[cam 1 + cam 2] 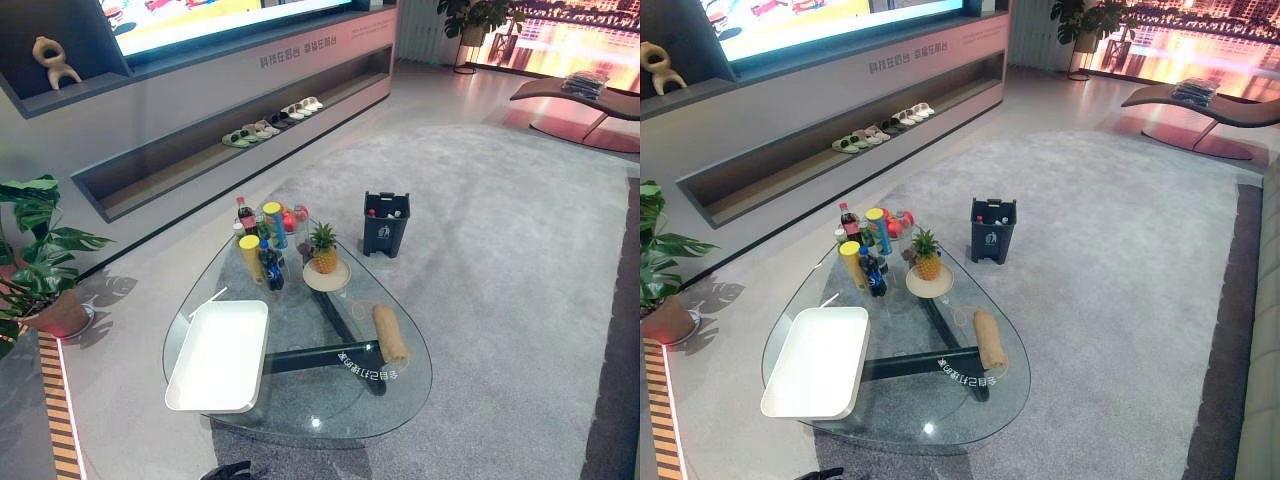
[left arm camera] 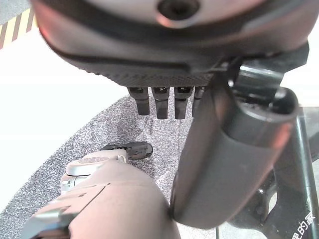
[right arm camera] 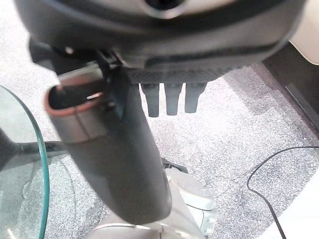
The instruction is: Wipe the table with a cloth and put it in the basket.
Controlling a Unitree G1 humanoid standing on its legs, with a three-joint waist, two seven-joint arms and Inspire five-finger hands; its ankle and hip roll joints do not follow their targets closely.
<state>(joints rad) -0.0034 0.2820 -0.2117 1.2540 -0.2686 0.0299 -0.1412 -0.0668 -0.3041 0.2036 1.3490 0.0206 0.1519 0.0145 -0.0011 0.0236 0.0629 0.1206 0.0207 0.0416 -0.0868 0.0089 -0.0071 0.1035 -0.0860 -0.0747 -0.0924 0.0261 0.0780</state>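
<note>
Glass table (image 1: pixel 400 395) seen from my head camera, contents listed left to right. A white tray (image 1: pixel 218 355) lies on the near left part of the top. Behind it stands a cluster of bottles (image 1: pixel 262 245) and cans, then a pineapple (image 1: pixel 323 249) on a small plate. The cloth (image 1: pixel 389 333), a tan roll, lies on the right part of the glass, just right of the dark table leg that shows through the top. A dark basket (image 1: pixel 386 223) stands on the carpet beyond the table's far edge, apart from it.

Left hand (image 2: pixel 162 102): fingers straight and relaxed, empty, hanging over carpet beside the table leg. Right hand (image 3: pixel 172 99): likewise straight-fingered and empty, over carpet just off the glass rim.

I judge the cloth light, soft and compliant. Rolled as it is, it should hold its shape if I take it round the middle, thumb on one side and fingers on the other. It may slide on the smooth glass, so I would press down as I close. It lies well ahead of both hands, nearer the right one.
</note>
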